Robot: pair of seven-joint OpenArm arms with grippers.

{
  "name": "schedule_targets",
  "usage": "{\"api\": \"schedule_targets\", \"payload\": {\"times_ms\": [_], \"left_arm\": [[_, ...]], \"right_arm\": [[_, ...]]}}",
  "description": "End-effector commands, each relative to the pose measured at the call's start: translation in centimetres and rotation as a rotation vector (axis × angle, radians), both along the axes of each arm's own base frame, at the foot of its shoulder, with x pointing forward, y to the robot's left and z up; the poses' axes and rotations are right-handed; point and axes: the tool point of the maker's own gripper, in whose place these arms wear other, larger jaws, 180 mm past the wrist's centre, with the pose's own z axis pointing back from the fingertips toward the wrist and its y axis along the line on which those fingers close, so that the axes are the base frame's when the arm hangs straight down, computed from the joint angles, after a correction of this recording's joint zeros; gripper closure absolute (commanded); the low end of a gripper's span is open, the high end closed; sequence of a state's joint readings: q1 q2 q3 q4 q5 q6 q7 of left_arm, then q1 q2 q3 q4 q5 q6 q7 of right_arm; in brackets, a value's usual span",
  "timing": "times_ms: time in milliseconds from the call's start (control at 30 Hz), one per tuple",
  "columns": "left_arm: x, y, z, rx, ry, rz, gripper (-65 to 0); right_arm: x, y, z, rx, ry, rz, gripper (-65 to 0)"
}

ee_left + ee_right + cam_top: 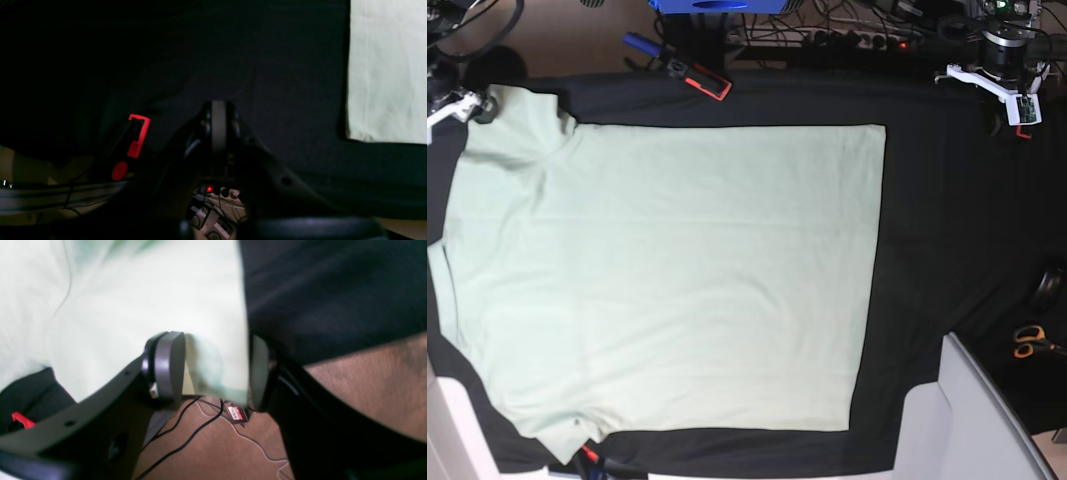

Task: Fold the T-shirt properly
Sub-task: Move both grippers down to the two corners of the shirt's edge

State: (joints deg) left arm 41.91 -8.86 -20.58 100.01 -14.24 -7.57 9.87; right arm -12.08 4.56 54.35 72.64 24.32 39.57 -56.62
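The pale mint-green T-shirt [677, 270] lies spread flat on the black table cover [917, 250], with its sleeves toward the left of the base view. My right gripper [217, 370] is at the far-left sleeve [512, 120]. It is open, and the sleeve's edge [213, 350] hangs between its two pads, which stand well apart. My left gripper [218, 110] is shut on nothing and hovers over bare black cloth, with the shirt's corner [383, 83] off to its right. In the base view the left arm [1002, 60] sits at the back right, away from the shirt.
Orange-handled scissors [1032, 342] lie at the right edge. A red-and-black tool [699, 78] lies behind the shirt. A grey-white box [972, 420] fills the front right corner. Cables and a power strip [847, 35] run along the back. A red clamp [138, 133] shows beside the left gripper.
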Motion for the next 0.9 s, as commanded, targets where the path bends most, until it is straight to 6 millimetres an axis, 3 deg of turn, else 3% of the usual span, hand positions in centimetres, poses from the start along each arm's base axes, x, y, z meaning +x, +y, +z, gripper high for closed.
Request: {"api": "schedule_targets", "payload": {"times_ms": [0, 67, 133, 300, 333, 400, 500, 567, 667, 867], "left_arm": [[0.2, 0.2, 0.8, 0.012, -0.025, -0.007, 0.0], [0.2, 0.2, 0.8, 0.012, -0.025, -0.007, 0.0], [0.2, 0.2, 0.7, 0.012, -0.024, -0.007, 0.0], [-0.5, 0.6, -0.3, 0.004, 0.002, 0.011, 0.0], [-0.2, 0.5, -0.4, 0.0, -0.003, 0.012, -0.2], [-0.3, 0.4, -1.0, -0.013, 0.002, 0.026, -6.9], [-0.3, -0.1, -1.4, -0.032, -0.003, 0.042, -24.2], [-0.2, -0.8, -1.6, -0.048, -0.004, 0.033, -30.2], [1.3, -2.4, -2.0, -0.08, -0.021, 0.002, -30.9], [1.9, -4.0, -4.6, -0.136, 0.011, -0.011, -31.2]], "right_arm": [[-0.1, 0.6, -0.1, 0.012, 0.015, 0.028, -27.7], [-0.1, 0.8, -0.2, 0.015, 0.018, 0.031, -27.3], [0.0, 0.8, -0.2, 0.015, 0.016, 0.031, -22.8], [0.0, 0.8, -0.2, 0.016, 0.019, 0.033, 0.0], [-0.1, 0.8, -0.2, 0.016, 0.02, 0.034, 0.0], [-0.1, 0.8, -0.3, 0.016, 0.022, 0.034, -0.6], [-0.2, 0.7, -0.3, 0.014, 0.021, 0.033, -0.6], [-0.1, 0.7, -0.3, 0.013, 0.019, 0.032, -0.6], [-0.1, 0.7, -0.3, 0.013, 0.019, 0.032, -0.6], [-0.2, 0.7, -0.3, 0.012, 0.021, 0.034, -0.6]]}}
